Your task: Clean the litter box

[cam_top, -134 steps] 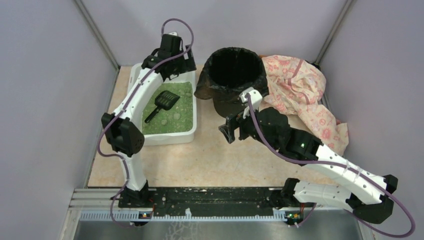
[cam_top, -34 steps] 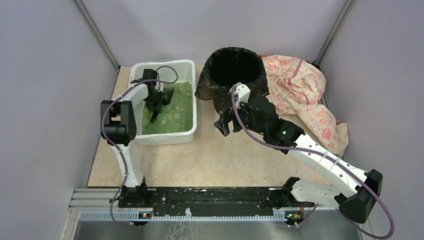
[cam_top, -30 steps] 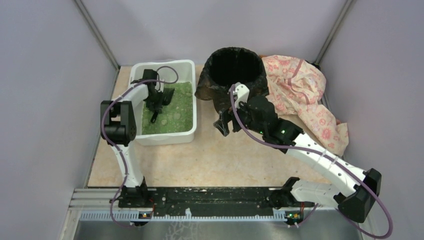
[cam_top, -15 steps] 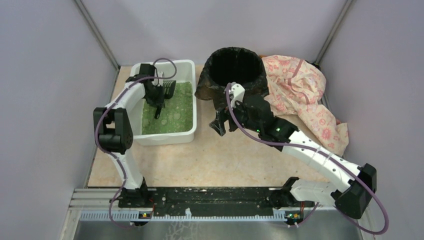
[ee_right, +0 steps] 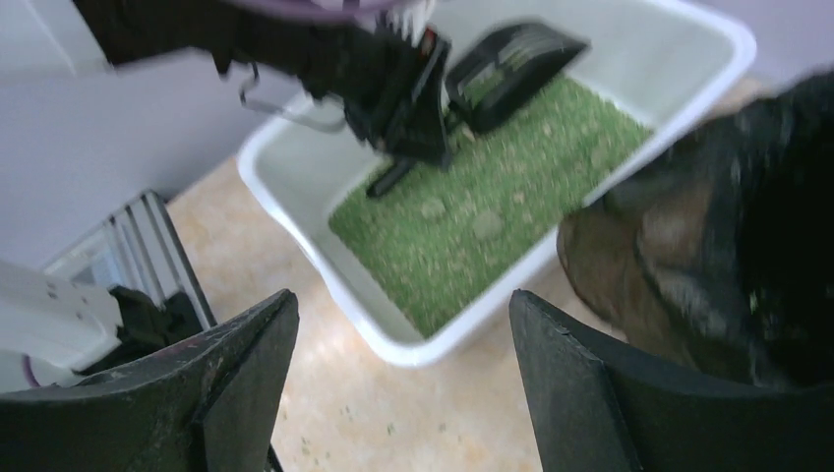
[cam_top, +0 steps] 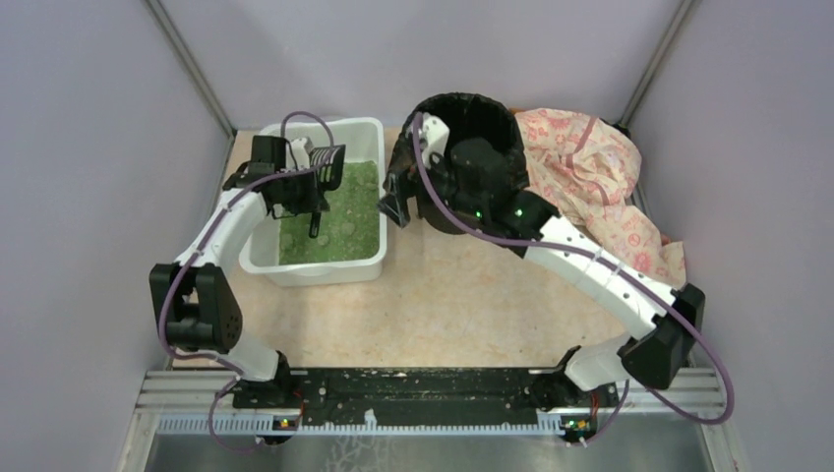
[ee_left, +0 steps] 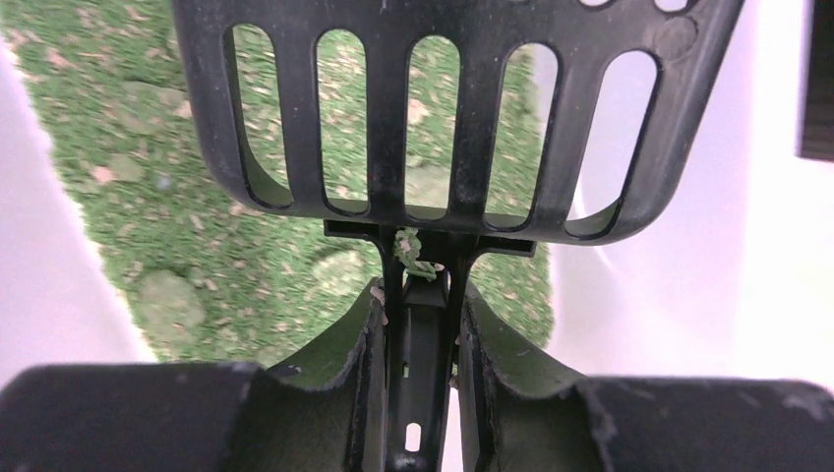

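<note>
White rectangular plastic litter box [cam_top: 315, 271], long axis near-to-far | under your left claw [ee_left: 418, 315], clamped on handle of black slotted plastic scoop [ee_left: 386, 118] | your right claw [ee_right: 403, 334] gaping wide, just beside its right wall.

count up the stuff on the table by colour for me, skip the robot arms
white: 1, the litter box
black: 2, the scoop and the bagged bin
pink patterned: 1, the cloth
total: 4
</note>
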Robot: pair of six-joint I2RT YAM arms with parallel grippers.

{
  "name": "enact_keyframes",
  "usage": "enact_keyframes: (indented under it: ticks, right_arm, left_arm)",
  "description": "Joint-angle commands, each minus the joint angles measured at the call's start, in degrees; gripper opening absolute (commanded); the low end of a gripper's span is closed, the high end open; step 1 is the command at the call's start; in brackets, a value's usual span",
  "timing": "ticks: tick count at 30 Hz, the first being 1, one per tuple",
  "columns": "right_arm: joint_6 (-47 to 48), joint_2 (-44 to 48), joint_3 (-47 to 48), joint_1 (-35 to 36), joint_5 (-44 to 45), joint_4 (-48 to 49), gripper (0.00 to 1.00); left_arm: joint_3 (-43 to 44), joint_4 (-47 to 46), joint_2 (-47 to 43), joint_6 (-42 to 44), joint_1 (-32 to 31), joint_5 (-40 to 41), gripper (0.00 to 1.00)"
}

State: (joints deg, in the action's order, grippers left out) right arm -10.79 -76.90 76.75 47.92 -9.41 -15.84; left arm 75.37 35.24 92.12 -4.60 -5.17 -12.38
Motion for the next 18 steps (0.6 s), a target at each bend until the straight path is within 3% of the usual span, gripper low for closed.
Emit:
enact_keyframes:
  ticks: [1, 7, 18]
  right_arm:
    - [1.5, -6.3, 11.2, 0.0, -4.2, 4.5, 0.8]
    - [-3.5, -15.7, 19.1, -2.8, -13.5, 10.7, 0.8]
    - [-2.8, -25.9, 25.7, -4.9, -17.1, 15.9, 0.82]
  left_arm:
    - [-7.4, -11.1, -9.4, -3.5, -0.3, -12.4, 0.0]
    - [-13.4, -15.2, -17.4, -4.6, -0.3, -16.2, 0.0]
    - [-14.1, -14.8, -22.8, -6.6, -0.2, -23.4, 0.0]
